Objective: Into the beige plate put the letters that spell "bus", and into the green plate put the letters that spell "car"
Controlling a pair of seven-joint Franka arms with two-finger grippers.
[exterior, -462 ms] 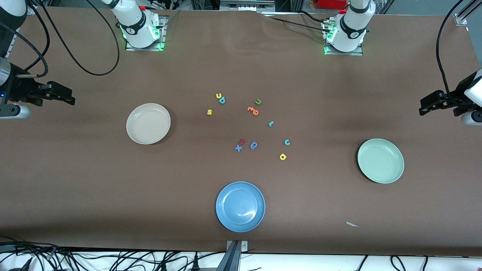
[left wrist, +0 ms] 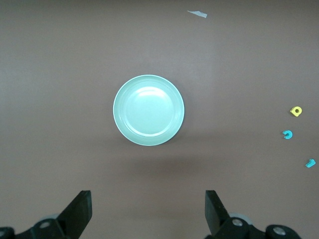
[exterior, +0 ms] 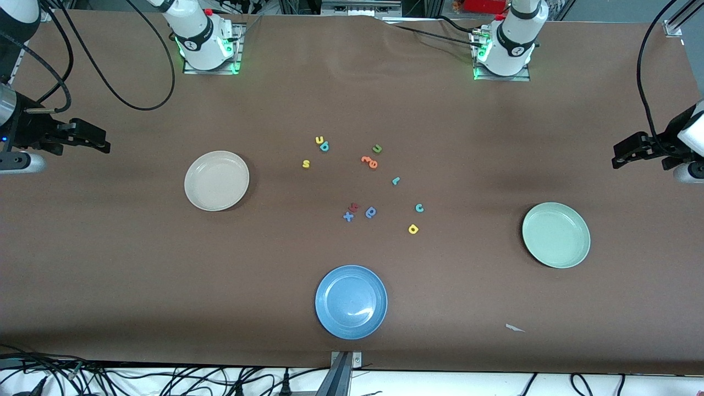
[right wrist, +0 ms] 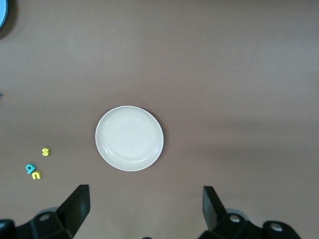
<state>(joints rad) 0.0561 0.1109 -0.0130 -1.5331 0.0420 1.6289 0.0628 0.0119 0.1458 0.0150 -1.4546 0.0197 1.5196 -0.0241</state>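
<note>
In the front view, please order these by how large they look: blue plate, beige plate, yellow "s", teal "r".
1. Blue plate, though it lies nearest the camera, so its lead is unsure.
2. Beige plate.
3. Yellow "s" and teal "r": alike.

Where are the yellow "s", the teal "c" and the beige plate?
yellow "s" (exterior: 306, 163), front view, middle of the letter.
teal "c" (exterior: 419, 208), front view, on the letter's curved back.
beige plate (exterior: 216, 181), front view, bare middle of the plate.
</note>
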